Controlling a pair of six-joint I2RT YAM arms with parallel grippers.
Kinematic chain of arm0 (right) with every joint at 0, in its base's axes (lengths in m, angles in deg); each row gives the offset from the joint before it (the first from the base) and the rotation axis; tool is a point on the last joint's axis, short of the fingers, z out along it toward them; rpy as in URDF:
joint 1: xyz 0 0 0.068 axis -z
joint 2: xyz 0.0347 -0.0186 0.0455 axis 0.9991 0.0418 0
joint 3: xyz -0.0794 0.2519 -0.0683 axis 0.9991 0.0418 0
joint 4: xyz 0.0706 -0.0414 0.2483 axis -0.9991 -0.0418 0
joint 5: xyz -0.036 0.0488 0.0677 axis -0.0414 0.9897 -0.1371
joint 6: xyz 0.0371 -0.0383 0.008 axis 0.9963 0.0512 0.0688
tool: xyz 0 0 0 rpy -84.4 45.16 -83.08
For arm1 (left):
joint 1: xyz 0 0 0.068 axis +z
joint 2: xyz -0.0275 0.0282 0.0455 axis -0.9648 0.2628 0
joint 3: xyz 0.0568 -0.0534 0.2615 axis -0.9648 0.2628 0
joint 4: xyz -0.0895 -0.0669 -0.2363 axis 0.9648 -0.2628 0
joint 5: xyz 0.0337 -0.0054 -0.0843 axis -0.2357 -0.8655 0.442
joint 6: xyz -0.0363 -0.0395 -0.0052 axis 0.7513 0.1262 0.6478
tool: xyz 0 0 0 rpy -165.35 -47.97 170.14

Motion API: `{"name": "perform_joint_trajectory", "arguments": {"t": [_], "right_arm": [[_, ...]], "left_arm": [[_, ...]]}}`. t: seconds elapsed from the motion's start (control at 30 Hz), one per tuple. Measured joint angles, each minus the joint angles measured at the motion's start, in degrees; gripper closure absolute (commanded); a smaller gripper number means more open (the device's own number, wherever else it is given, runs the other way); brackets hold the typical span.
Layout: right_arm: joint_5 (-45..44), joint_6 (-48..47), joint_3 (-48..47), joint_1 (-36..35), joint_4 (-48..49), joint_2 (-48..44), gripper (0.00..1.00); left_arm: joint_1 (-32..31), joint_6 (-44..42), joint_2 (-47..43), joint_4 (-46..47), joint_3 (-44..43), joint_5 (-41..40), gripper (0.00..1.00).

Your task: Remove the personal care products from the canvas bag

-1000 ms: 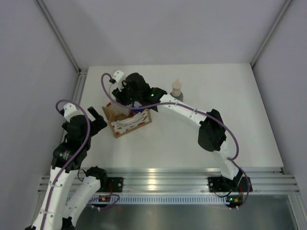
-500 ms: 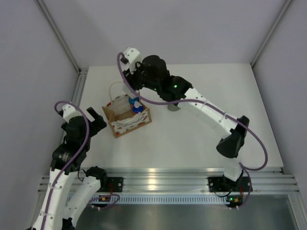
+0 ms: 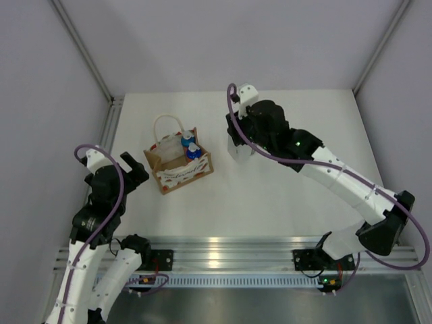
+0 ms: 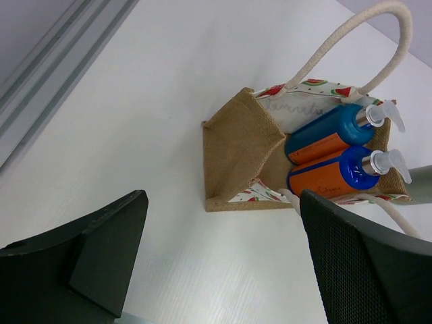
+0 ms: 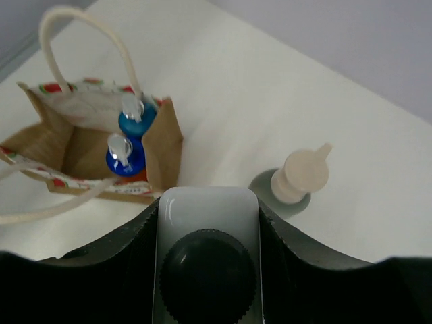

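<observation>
The canvas bag (image 3: 169,174) stands open at the table's left, its white handles (image 3: 164,123) looped up. Two orange bottles with blue tops (image 3: 191,148) are upright inside it, also visible in the left wrist view (image 4: 329,138) and the right wrist view (image 5: 127,159). My right gripper (image 3: 237,143) is shut on a white bottle with a dark cap (image 5: 206,260), held to the right of the bag. The grey-green bottle with its beige nozzle (image 5: 294,183) stands on the table just beyond it. My left gripper (image 3: 132,169) is open and empty, left of the bag (image 4: 241,154).
A metal rail (image 3: 111,128) runs along the table's left edge, close to the left arm. Grey walls enclose the table at the back and both sides. White tabletop (image 3: 317,135) stretches to the right of the grey-green bottle.
My right gripper has risen out of the bag with the white bottle and swung right, to beside the grey-green bottle. The left arm has barely moved.
</observation>
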State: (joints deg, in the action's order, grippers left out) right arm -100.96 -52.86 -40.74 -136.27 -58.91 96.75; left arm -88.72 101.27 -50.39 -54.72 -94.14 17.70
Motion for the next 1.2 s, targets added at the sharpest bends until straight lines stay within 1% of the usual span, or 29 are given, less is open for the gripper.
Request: {"name": "perform_joint_trajectory", "arguments": {"t": [0.13, 0.23, 0.27, 0.3, 0.4, 0.47, 0.53, 0.7, 0.8, 0.93, 1.2], "right_arm": [[-0.28, 4.90, 13.40, 0.46, 1.46, -1.31, 1.00], [0.04, 8.37, 27.82, 0.79, 3.96, -3.43, 1.00], [0.28, 9.07, 31.30, 0.85, 4.48, -3.96, 1.00], [0.02, 9.94, 36.04, 0.85, 7.74, -5.29, 1.00], [0.37, 11.47, 41.75, 0.90, 13.11, -9.53, 1.00], [0.37, 12.00, 43.89, 0.92, 16.04, -10.62, 1.00], [0.11, 12.28, 44.87, 0.94, 18.71, -10.49, 1.00], [0.20, 12.28, 44.70, 1.92, 21.44, -8.70, 1.00], [0.15, 12.17, 41.48, 2.80, 20.55, -5.51, 1.00], [0.35, 11.85, 34.67, 3.19, 14.88, -0.79, 1.00], [2.75, 10.62, 23.41, 3.80, 0.22, 4.92, 1.00]], "left_arm": [[0.00, 0.02, -0.44, 0.00, 0.02, -0.42, 0.02], [0.00, 0.02, -1.01, 0.00, 0.02, -0.83, 0.02], [0.00, 0.00, -1.07, 0.00, 0.02, -1.03, 0.02], [0.00, 0.00, -1.07, 0.00, 0.02, -1.11, 0.02], [0.00, -0.02, -0.68, 0.00, 0.02, -1.42, 0.02], [0.00, -0.04, 0.02, 0.00, 0.02, -1.42, 0.02], [0.00, -0.09, 0.90, 0.00, 0.02, -1.40, 0.02], [0.00, -0.07, 0.63, -0.02, 0.02, -1.40, 0.02], [0.00, -0.07, -0.04, -0.02, 0.02, -1.42, 0.02], [0.00, -0.07, -0.33, 0.00, 0.02, -1.42, 0.02], [0.00, -0.07, -1.16, 0.00, 0.02, -1.40, 0.02]]}}
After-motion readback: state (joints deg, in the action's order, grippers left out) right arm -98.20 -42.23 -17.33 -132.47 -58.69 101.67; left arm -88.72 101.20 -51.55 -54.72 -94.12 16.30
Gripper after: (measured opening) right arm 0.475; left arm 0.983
